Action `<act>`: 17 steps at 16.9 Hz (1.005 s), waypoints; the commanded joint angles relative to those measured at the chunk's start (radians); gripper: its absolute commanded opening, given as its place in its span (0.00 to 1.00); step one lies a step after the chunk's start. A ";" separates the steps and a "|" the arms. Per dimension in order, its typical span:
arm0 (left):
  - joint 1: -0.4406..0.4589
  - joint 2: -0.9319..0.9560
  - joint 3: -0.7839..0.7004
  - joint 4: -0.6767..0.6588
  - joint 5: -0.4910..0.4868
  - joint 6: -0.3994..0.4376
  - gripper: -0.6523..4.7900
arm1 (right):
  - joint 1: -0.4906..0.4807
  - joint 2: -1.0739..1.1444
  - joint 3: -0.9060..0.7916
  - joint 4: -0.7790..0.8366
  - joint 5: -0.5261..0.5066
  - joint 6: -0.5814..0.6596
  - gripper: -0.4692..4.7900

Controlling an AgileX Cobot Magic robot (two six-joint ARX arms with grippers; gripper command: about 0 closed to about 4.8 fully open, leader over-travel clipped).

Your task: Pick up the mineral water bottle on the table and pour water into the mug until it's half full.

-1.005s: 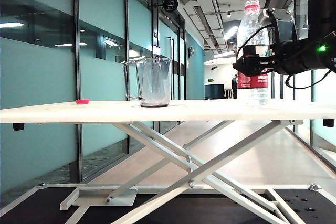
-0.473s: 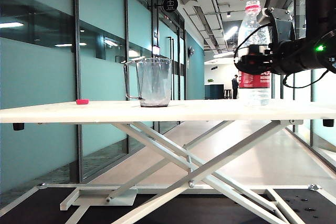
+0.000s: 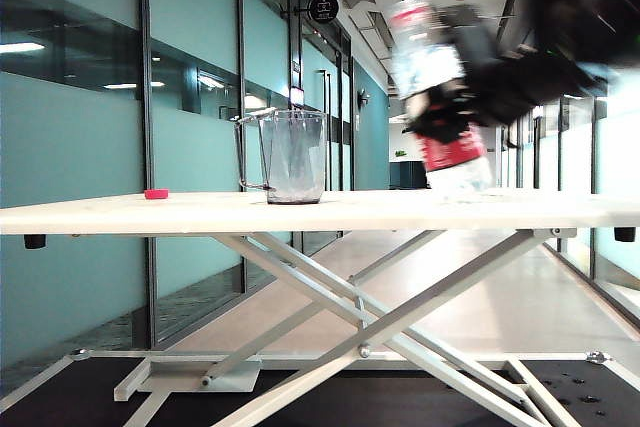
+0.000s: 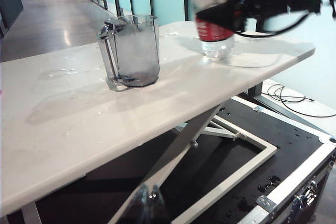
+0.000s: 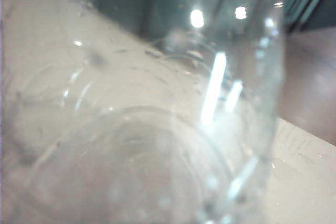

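The bottle (image 3: 437,97) is held by the right end effector (image 3: 470,82), which is closed around its middle, just above the red label. The bottle is tilted, with its top leaning away from the arm and toward the mug (image 3: 293,156). Its bottom is just above the bench (image 3: 200,212), or maybe touching it; that cannot be told. The picture is blurry there. In the right wrist view, only the clear side of the bottle (image 5: 157,129) is seen, very close up, with the bench (image 5: 304,182) behind it.

The mug is stood upright on the bench, well apart from the right end effector, past the bottle's top. A small red cap (image 3: 156,193) is seen on the bench, farther off than the mug.

The left end effector (image 4: 148,208) is seen only as a dark tip low down, away from the bottle. It is fully shut.
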 commanded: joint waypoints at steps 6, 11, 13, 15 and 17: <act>0.000 0.002 0.002 0.002 0.003 0.031 0.11 | 0.159 -0.014 0.297 -0.472 0.421 -0.436 0.49; 0.000 0.002 0.002 0.002 0.003 0.032 0.11 | 0.199 -0.014 0.301 -0.472 0.562 -0.681 0.49; 0.000 0.002 0.002 0.001 0.003 0.039 0.11 | 0.202 -0.014 0.301 -0.472 0.585 -0.726 0.49; 0.000 0.002 0.002 0.002 0.003 0.050 0.11 | 0.202 -0.014 0.301 -0.468 0.595 -0.841 0.49; 0.000 0.002 0.002 0.002 0.002 0.056 0.11 | 0.202 -0.014 0.301 -0.444 0.596 -0.917 0.49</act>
